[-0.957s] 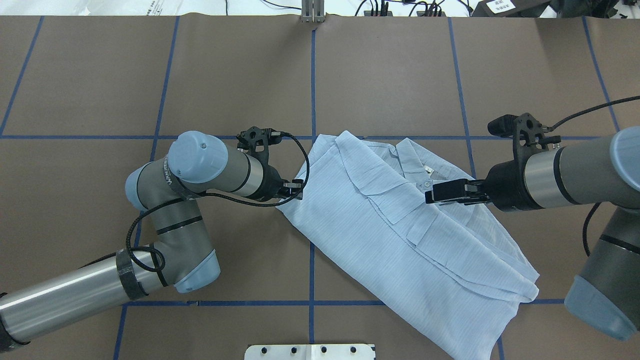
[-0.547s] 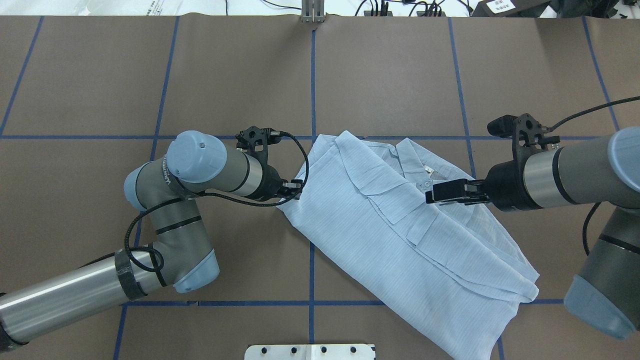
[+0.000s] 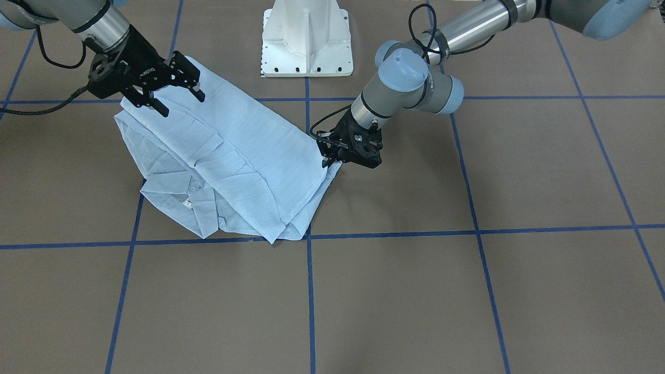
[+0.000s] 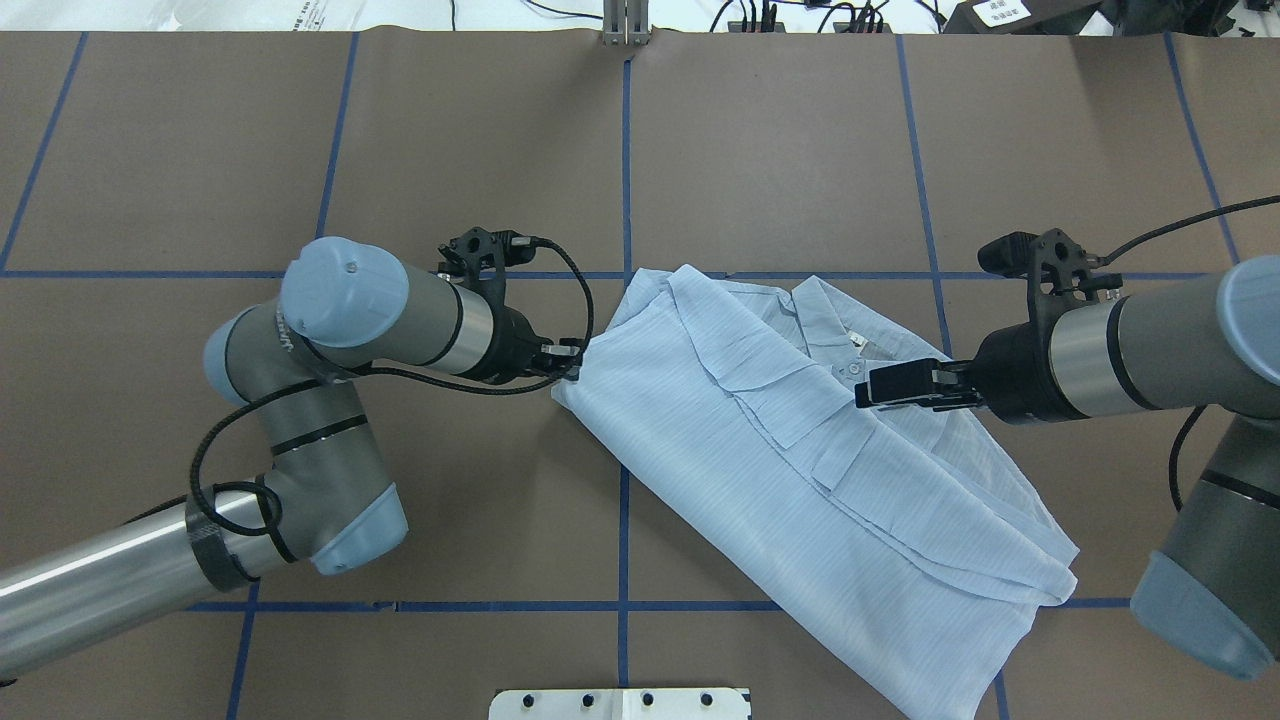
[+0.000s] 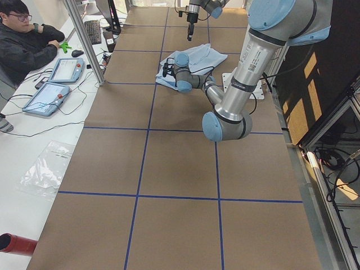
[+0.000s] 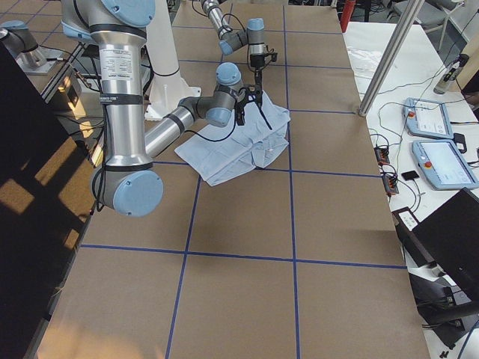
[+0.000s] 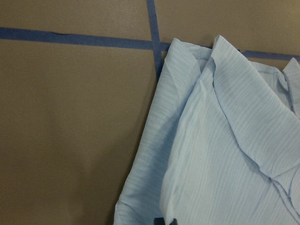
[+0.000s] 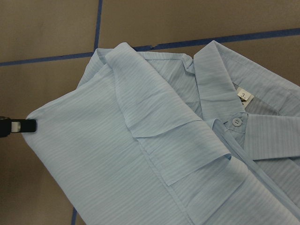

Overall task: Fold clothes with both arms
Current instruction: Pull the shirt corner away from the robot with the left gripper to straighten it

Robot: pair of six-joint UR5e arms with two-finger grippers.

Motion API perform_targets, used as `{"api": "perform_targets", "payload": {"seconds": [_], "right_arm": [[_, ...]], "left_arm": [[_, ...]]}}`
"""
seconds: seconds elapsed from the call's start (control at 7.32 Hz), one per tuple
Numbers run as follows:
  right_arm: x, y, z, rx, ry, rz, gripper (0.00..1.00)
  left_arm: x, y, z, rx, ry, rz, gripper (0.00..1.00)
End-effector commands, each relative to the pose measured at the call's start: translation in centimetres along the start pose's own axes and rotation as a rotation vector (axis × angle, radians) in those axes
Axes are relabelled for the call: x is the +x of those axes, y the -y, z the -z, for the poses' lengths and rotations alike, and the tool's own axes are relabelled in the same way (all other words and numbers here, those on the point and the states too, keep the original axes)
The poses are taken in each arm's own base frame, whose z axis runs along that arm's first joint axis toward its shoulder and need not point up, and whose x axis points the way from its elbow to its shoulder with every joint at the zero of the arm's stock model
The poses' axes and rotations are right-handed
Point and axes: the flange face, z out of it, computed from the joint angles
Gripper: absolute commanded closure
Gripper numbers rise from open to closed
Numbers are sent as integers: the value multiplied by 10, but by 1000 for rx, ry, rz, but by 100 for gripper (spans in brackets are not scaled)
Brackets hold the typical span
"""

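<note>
Showing one shirt (image 3: 234,150) — two grippers (image 3: 332,158) (image 3: 180,104).

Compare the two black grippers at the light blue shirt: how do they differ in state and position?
The left arm's black two-finger gripper is shut on the side edge of the thin light blue striped shirt. The right arm's black two-finger gripper is open and holds nothing. The left gripper sits a little above the table, while the right gripper hangs above the cloth. Both are the same black two-finger type and work at the one shirt.
</note>
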Motion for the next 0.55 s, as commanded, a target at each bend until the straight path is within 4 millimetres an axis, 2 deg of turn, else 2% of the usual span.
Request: {"api": "perform_targets", "payload": {"seconds": [0.0, 0.14, 0.27, 0.41], "right_arm": [[4, 2, -5, 2, -9, -4, 0], [5, 2, -7, 0, -13, -6, 0], [5, 3, -7, 2, -13, -6, 0], [7, 3, -8, 5, -17, -7, 0]], "left_arm": [[-40, 32, 30, 13, 26, 27, 100], [-56, 44, 23, 24, 59, 47, 100], [-62, 63, 19, 55, 82, 57, 100], [-46, 98, 15, 128, 94, 59, 100]]}}
